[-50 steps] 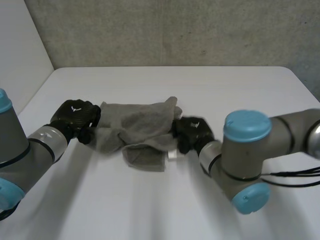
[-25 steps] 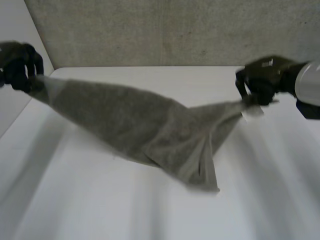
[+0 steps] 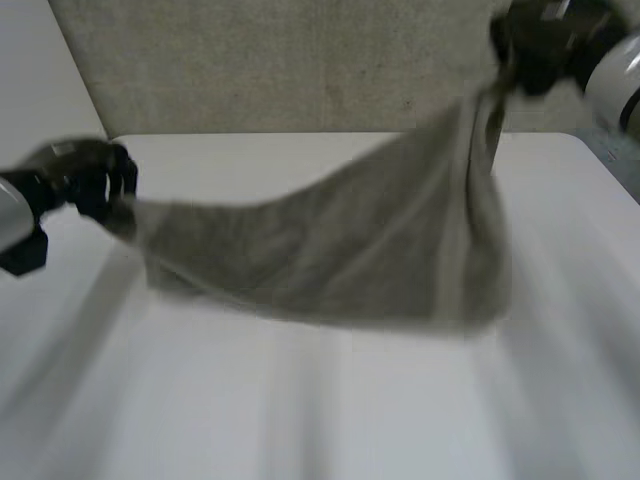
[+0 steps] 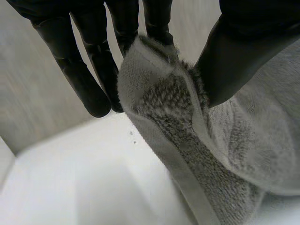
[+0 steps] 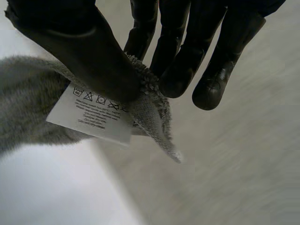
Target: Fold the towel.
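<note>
I am holding the grey towel so it is hanging spread between my hands over the white table. My left hand is pinching one corner between thumb and fingers, low by the table's left edge. My right hand is pinching another corner beside a white care label, high above the far right corner.

White table, matte and plain, spanning from its left edge to its right edge, rounded at the far right corner. Directly behind the far edge, a grey wall, rough and speckled, marked with a few darker flecks. Meeting that wall at the far left corner, a pale side panel, smooth and unmarked, running along the table's left edge toward the near side.
</note>
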Tool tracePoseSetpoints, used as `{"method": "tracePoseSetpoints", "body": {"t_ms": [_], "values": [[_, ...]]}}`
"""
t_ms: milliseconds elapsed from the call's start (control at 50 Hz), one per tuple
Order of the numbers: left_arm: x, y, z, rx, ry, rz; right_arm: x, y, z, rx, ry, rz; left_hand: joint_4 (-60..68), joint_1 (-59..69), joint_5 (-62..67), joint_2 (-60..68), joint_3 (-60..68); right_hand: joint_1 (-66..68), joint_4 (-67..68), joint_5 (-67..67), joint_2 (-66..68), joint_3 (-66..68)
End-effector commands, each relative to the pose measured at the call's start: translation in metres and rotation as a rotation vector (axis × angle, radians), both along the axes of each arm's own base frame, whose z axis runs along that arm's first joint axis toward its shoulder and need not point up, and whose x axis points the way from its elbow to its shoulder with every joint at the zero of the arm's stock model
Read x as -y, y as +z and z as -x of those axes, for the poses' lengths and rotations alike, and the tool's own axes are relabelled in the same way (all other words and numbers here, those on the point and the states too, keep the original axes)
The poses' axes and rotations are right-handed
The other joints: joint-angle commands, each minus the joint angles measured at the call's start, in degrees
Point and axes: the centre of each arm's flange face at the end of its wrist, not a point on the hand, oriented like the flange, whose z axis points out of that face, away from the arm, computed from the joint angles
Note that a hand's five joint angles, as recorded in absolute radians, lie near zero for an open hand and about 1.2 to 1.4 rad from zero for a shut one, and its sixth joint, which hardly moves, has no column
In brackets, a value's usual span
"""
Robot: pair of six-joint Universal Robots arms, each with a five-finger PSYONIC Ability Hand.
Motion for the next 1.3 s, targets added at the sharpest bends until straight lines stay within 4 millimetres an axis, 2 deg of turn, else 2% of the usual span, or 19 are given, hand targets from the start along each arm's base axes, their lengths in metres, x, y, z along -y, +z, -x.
{"method": "tracePoseSetpoints", "body": {"t_ms": [20, 60, 80, 100, 120, 140, 160, 180, 200, 240, 300, 420, 520, 580, 700, 800, 840, 1000, 1300], "values": [[-0.013, 0.036, 0.003, -0.133, 0.014, 0.064, 0.026, 0.028, 0.001, 0.169, -0.004, 0.135, 2.53, 3.54, 2.03, 2.38, 1.23, 5.4, 3.61, 4.86, 6.85, 3.54], [-0.018, 0.029, 0.004, -0.136, 0.013, 0.035, 0.038, 0.014, -0.001, 0.159, -0.021, 0.113, 2.53, 3.54, 2.03, 2.38, 1.23, 5.4, 3.61, 4.86, 6.85, 3.54], [-0.024, 0.015, 0.006, -0.133, 0.006, -0.008, 0.053, -0.008, -0.003, 0.141, -0.041, 0.075, 2.53, 3.54, 2.03, 2.38, 1.23, -23.52, -25.31, -24.05, -22.07, -25.37], [-0.024, 0.015, 0.006, -0.133, 0.006, -0.009, 0.053, -0.008, -0.003, 0.141, -0.041, 0.075, 2.53, 3.54, 2.03, 2.38, 1.23, -23.81, -25.6, -24.34, -22.35, -25.66], [-0.03, 0.001, 0.009, -0.131, -0.001, -0.047, 0.066, -0.035, -0.005, 0.114, -0.064, 0.021, 2.53, 3.54, 2.03, 2.38, 1.23, -54.62, -56.41, -55.15, -53.17, -56.47], [-0.034, -0.013, 0.011, -0.129, -0.009, -0.071, 0.078, -0.067, -0.006, 0.077, -0.095, -0.039, 2.53, 3.54, 2.03, 2.38, 1.23, -64.6, -66.39, -65.14, -63.15, -66.46], [-0.034, -0.014, 0.012, -0.129, -0.009, -0.071, 0.078, -0.067, -0.006, 0.077, -0.095, -0.04, 2.53, 3.54, 2.03, 2.38, 1.23, -64.6, -66.39, -65.14, -63.15, -66.46], [-0.038, -0.027, 0.015, -0.127, -0.017, -0.083, 0.087, -0.102, -0.008, 0.029, -0.123, -0.107, 2.53, 3.54, 2.03, 2.38, 1.23, -64.6, -66.39, -65.14, -63.15, -66.46], [-0.038, -0.027, 0.015, -0.127, -0.017, -0.083, 0.087, -0.102, -0.008, 0.028, -0.124, -0.107, 2.53, 3.54, 2.03, 2.38, 1.23, -64.6, -66.39, -65.14, -63.15, -66.46], [-0.044, -0.053, 0.021, -0.124, -0.038, -0.099, 0.095, -0.151, -0.006, -0.055, -0.172, -0.197, 2.53, 3.54, 2.03, 2.38, 1.23, -64.6, -66.39, -65.14, -63.15, -66.46], [-0.041, -0.075, 0.025, -0.121, -0.043, -0.118, 0.095, -0.17, -0.005, -0.07, -0.175, -0.246, 2.53, 3.54, 2.03, 2.38, 1.23, -64.6, -66.39, -65.14, -63.15, -66.46], [-0.037, -0.08, 0.025, -0.119, -0.039, -0.125, 0.089, -0.172, -0.003, -0.071, -0.184, -0.273, 2.53, 3.54, 2.03, 2.38, 1.23, -64.6, -66.39, -65.14, -63.15, -66.46], [-0.03, -0.071, 0.02, -0.119, -0.011, -0.092, 0.067, -0.139, 0.001, -0.064, -0.177, -0.251, 2.53, 3.54, 2.03, 2.38, 1.23, -64.6, -66.39, -65.14, -63.15, -66.46], [-0.03, -0.07, 0.02, -0.12, -0.009, -0.089, 0.06, -0.136, 0.002, -0.065, -0.172, -0.257, 2.53, 3.54, 2.03, 2.38, 1.23, -64.6, -66.39, -65.14, -63.15, -66.46], [-0.037, -0.043, 0.019, -0.132, -0.01, -0.023, 0.029, -0.133, 0.004, -0.081, -0.13, -0.302, 2.53, 3.54, 2.03, 2.38, 1.23, -64.6, -66.39, -65.14, -63.15, -66.46], [-0.044, -0.013, 0.02, -0.158, -0.013, 0.035, -0.008, -0.147, -0.018, -0.106, 0.007, -0.379, 2.53, 3.54, 2.03, 2.38, 1.23, -57.62, -59.41, -58.16, -56.17, -59.48], [-0.051, 0.013, 0.02, -0.218, -0.009, 0.066, -0.031, -0.16, -0.036, -0.122, 0.078, -0.429, 2.53, 3.54, 2.03, 2.38, 1.23, -56.95, -58.74, -57.48, -55.5, -58.8], [-0.059, 0.069, 0.019, -0.391, -0.01, 0.131, -0.062, -0.193, -0.073, -0.029, 0.172, -0.563, 2.53, 3.54, 2.03, 2.38, 1.23, -56.95, -58.74, -57.48, -55.5, -58.8], [-0.058, 0.077, 0.014, -0.467, 0.022, 0.087, -0.051, -0.248, -0.101, 0.079, 0.101, -0.572, 2.53, 3.54, 2.03, 2.38, 1.23, -45.68, -47.47, -46.22, -44.23, -47.54]]}}
